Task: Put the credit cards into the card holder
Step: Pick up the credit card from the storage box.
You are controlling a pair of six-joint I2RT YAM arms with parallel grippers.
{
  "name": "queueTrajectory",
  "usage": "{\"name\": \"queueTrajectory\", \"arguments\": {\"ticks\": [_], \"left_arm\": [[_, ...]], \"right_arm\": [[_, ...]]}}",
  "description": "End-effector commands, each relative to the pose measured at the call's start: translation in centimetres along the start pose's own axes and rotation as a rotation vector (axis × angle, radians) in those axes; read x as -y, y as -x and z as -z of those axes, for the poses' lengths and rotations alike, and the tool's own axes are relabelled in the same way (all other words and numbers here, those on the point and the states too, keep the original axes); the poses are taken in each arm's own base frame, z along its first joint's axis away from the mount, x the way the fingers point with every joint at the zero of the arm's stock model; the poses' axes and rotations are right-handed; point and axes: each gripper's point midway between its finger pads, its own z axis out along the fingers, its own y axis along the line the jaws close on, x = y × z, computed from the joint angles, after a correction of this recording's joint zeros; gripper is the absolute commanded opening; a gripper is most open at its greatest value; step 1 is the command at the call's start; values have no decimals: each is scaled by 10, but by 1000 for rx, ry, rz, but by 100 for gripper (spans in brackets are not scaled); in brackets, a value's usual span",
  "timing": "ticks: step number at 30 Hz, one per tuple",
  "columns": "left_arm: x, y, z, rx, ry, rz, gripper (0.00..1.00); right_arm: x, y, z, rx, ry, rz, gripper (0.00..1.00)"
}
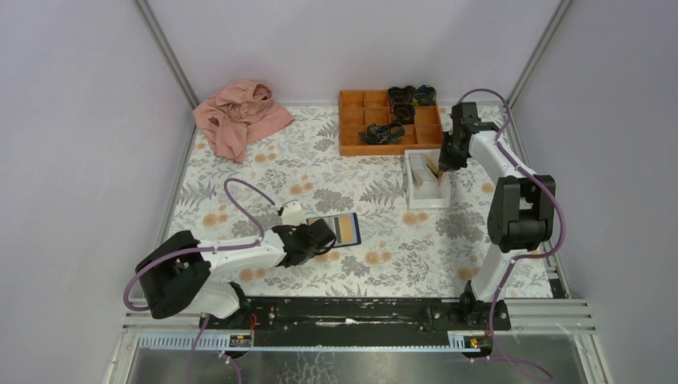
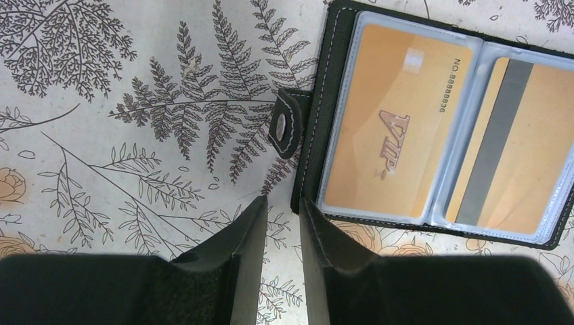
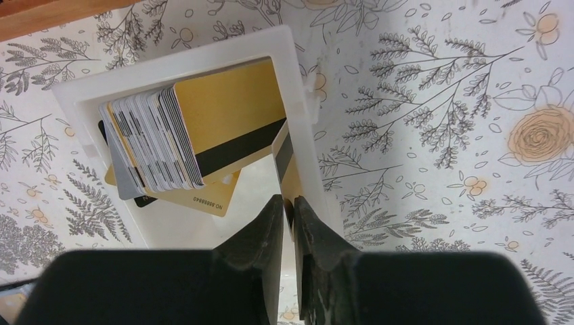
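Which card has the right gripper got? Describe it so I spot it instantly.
Look in the white tray on the near side of the orange compartment tray. Along its wall opposite the fanned stack, one gold card stands pinched by the right gripper. Unlike the stacked cards, it stands alone, edge-on, black stripe showing.

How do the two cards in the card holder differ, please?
The VIP card lies face up, the striped card face down. The VIP card shows lettering and a number, the striped card a grey stripe. Both are orange-yellow, in the card holder's pockets.
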Motion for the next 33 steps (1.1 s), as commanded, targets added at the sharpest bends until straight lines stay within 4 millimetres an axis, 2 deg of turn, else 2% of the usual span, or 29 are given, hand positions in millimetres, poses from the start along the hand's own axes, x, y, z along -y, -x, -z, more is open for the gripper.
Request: {"name": "queueTrajectory", "arguments": {"ticks": [1, 5, 8, 17, 21, 26, 33], "left_arm": [[17, -5, -5, -19, -71, 34, 32], [17, -6, -6, -22, -73, 33, 32], [18, -6, -5, -24, -78, 37, 32], [21, -1, 2, -13, -110, 61, 34], [24, 6, 9, 2, -129, 77, 36], [27, 16, 19, 23, -157, 88, 47], [25, 29, 35, 53, -186, 103, 53]], "right_arm": [[-3, 15, 6, 31, -36, 41, 16], [-3, 12, 1, 11, -53, 58, 9], [-2, 7, -1, -1, -66, 66, 1], [1, -1, 12, 2, -86, 82, 0], [-4, 9, 32, 59, -72, 86, 0], [-11, 20, 64, 122, -49, 92, 0], [-29, 18, 115, 211, 35, 91, 0]]}}
